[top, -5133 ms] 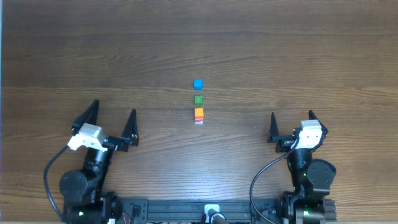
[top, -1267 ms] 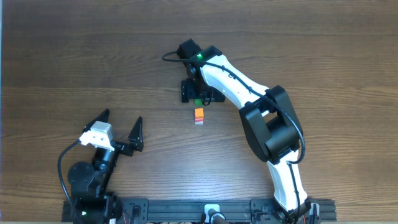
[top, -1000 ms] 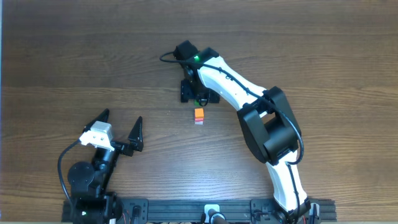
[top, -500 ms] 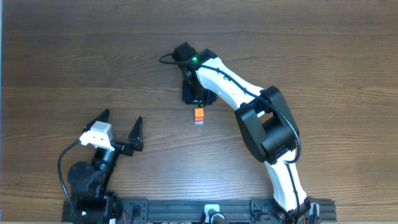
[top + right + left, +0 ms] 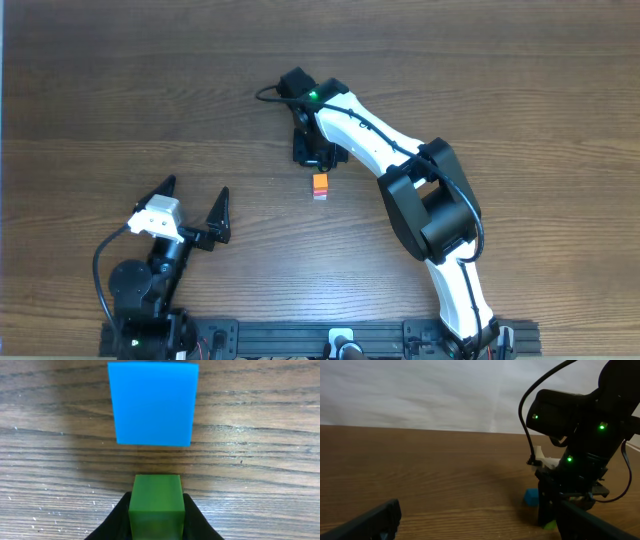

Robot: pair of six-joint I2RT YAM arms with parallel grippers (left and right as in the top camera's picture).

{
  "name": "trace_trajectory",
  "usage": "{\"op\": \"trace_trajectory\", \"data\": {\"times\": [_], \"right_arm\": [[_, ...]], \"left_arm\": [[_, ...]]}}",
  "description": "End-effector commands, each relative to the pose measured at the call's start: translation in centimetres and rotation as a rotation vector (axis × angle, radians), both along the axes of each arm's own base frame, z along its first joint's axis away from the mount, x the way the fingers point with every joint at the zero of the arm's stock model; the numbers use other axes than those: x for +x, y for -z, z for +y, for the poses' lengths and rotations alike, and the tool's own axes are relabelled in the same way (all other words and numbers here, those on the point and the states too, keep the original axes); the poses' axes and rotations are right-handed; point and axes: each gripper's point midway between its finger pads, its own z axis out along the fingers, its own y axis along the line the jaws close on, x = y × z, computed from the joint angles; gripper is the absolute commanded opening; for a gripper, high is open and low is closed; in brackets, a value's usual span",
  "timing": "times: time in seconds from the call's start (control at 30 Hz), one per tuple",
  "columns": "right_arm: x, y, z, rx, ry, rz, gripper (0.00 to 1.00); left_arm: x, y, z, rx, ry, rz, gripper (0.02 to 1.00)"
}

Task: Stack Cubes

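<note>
Right gripper (image 5: 156,515) is clenching the green cube (image 5: 155,496) between its fingers, blue cube (image 5: 153,402) sitting just above it in frame. In the top view, the orange cube (image 5: 320,183) is waiting just below the claw. Left gripper (image 5: 192,203) is idling open, lower left.

Blue cube (image 5: 153,402) just beyond green cube (image 5: 155,502); orange stack (image 5: 320,185) near opposite side; table (image 5: 520,100) free sideways.

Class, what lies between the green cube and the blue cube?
Bare table separates green cube and blue cube, shown in the right wrist view.
</note>
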Motion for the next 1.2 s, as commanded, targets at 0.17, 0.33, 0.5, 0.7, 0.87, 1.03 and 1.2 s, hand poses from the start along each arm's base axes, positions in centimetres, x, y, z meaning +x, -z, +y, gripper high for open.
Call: {"op": "trace_trajectory", "data": {"times": [0.17, 0.33, 0.5, 0.7, 0.87, 1.03, 1.2], "right_arm": [[2.1, -4.6, -0.1, -0.042, 0.0, -0.098, 0.009], [3.1, -9.1, -0.1, -0.036, -0.015, -0.18, 0.012], [1.7, -12.4, -0.9, -0.036, -0.022, -0.2, 0.012], [-2.8, -12.9, -0.6, -0.029, -0.06, -0.135, 0.009], [-5.1, -11.5, -1.1, -0.049, -0.043, -0.074, 0.009], [-5.9, -9.8, -0.6, -0.034, -0.053, -0.05, 0.009], [-5.9, -9.7, -0.5, -0.032, -0.055, -0.048, 0.012]], "left_arm": [[-0.1, 0.1, -0.2, 0.011, 0.012, -0.003, 1.0], [-0.1, 0.1, -0.2, 0.011, 0.012, -0.003, 0.998], [-0.1, 0.1, -0.2, 0.011, 0.012, -0.003, 0.998], [-0.1, 0.1, -0.2, 0.011, 0.012, -0.003, 0.996], [-0.1, 0.1, -0.2, 0.011, 0.012, -0.003, 0.998], [-0.1, 0.1, -0.2, 0.011, 0.012, -0.003, 0.998], [-0.1, 0.1, -0.2, 0.011, 0.012, -0.003, 0.998]]}}
